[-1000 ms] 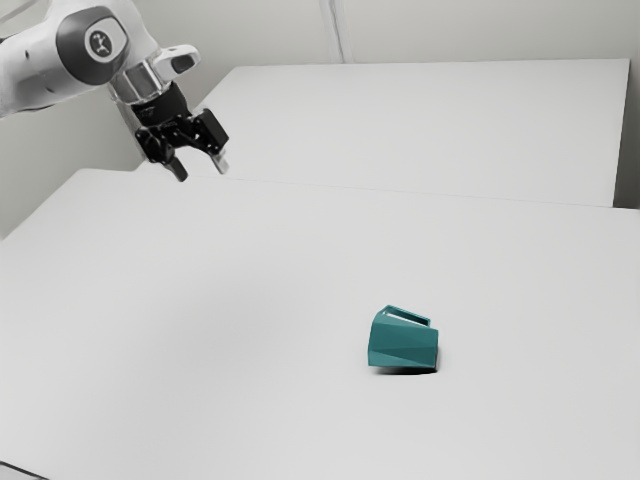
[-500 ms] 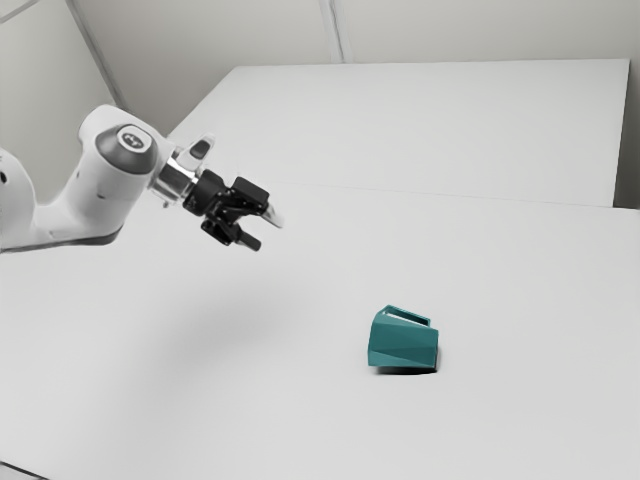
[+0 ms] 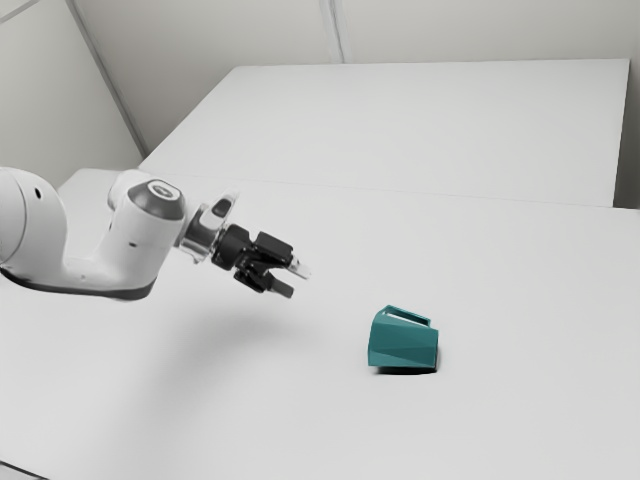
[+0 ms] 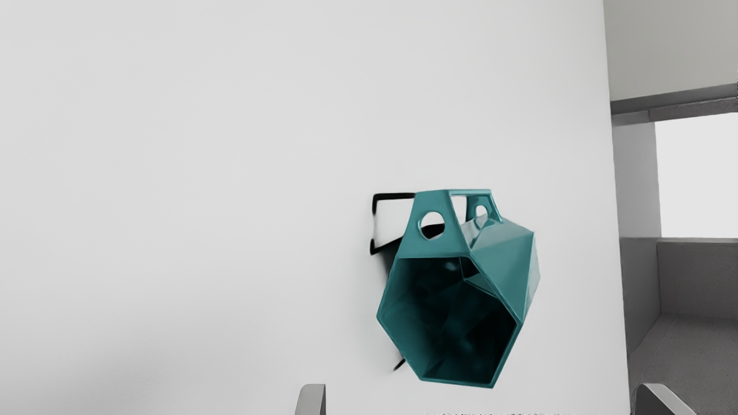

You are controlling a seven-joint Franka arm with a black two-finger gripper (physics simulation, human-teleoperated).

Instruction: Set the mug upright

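Your mug (image 3: 403, 342) lies on its side, well in from the exterior view's far edge of the surface (image 3: 520, 290); righting it remains. Your jaws stand wide open, empty.

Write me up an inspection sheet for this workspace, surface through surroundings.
Surface: plain white table, faint shadows.
Job's things: teal faceted mug, lying on its side, handle uppermost, mouth toward the gripper; not upright.
Clutter: nothing seen.
Gripper: black two-finger gripper, open, short of the mug.
Cables: thin dark line at the exterior view's lower left corner; cannot tell whether cable or edge.
Surroundings: pale wall behind.
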